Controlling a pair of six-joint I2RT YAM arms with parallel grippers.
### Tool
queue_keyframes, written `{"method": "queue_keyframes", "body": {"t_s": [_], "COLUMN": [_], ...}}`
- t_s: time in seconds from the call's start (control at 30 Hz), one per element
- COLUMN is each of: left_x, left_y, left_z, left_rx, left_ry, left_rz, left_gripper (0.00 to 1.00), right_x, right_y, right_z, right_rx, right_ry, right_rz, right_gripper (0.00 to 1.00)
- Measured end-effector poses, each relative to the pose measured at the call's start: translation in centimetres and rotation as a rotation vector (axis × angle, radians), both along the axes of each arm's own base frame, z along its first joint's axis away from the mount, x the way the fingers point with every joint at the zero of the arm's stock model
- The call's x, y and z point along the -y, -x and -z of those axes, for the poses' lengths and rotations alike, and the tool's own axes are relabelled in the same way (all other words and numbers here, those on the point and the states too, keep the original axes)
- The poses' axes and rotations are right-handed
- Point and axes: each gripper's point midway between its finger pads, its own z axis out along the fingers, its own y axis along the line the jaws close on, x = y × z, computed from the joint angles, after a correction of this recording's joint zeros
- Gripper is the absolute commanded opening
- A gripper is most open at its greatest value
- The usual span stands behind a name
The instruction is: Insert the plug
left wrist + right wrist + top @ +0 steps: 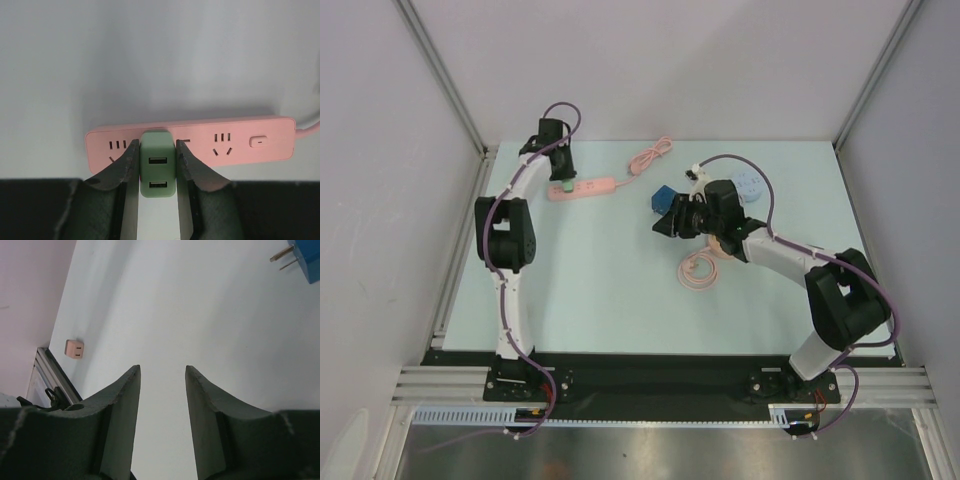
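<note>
The left tool (157, 143) pinches the green plug (158, 175), which stands against the pink strip (240, 142), over a socket. If the pins miss the slots, a push may slide the strip, because nothing holds it. The right tool (162, 371) is spread and empty. The worktop (600, 300) is pale and smooth, and white walls (670, 70) surround it.

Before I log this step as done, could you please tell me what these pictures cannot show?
Left wrist view: the green charger hides its own prongs and the socket beneath it on the pink power strip, so seating is unclear.
Right wrist view: the blue plug is cut off by the top-right corner.
Right wrist view: a small pink item is too distant to identify.
Top view: the green charger is too small to judge.
</note>
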Motion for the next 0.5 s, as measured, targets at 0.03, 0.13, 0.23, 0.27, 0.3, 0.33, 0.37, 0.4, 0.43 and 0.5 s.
{"method": "queue_keyframes", "body": {"t_s": [0.03,0.13,0.23,0.27,0.3,0.33,0.37,0.4,0.43,0.5], "left_x": [0.0,0.0,0.4,0.8,1.2,1.6,2.0,2.2,2.6,3.1], "left_y": [0.0,0.0,1.3,2.6,4.0,5.0,5.8,6.2,6.4,6.6], "left_z": [0.0,0.0,0.9,2.0,3.1,4.0,4.7,5.1,5.0,4.9], "left_rx": [-0.001,-0.001,-0.058,-0.115,-0.174,-0.222,-0.257,-0.277,-0.283,-0.29], "left_ry": [-0.001,-0.002,0.013,0.018,0.02,0.024,0.025,0.021,0.03,0.037], "left_rz": [0.0,0.0,0.015,0.026,0.036,0.049,0.057,0.063,0.073,0.084], "left_gripper": [0.11,0.41,0.5,0.51,0.52,0.52,0.52,0.53,0.55,0.56], "right_x": [0.1,0.2,0.4,0.4,0.4,0.5,0.5,0.6,0.7,0.8], "right_y": [0.0,0.1,0.2,0.2,0.2,0.2,0.2,0.2,0.1,0.1], "right_z": [-0.1,-0.6,-1.0,-1.2,-1.4,-1.5,-1.7,-1.8,-2.0,-2.2], "right_rx": [0.001,0.002,0.011,0.016,0.019,0.022,0.025,0.029,0.034,0.04], "right_ry": [-0.005,-0.021,-0.029,-0.032,-0.035,-0.037,-0.039,-0.041,-0.044,-0.047], "right_rz": [0.002,0.005,0.007,0.008,0.008,0.009,0.01,0.012,0.014,0.016], "right_gripper": [0.46,0.46,0.46,0.46,0.46,0.46,0.46,0.46,0.46,0.46]}}
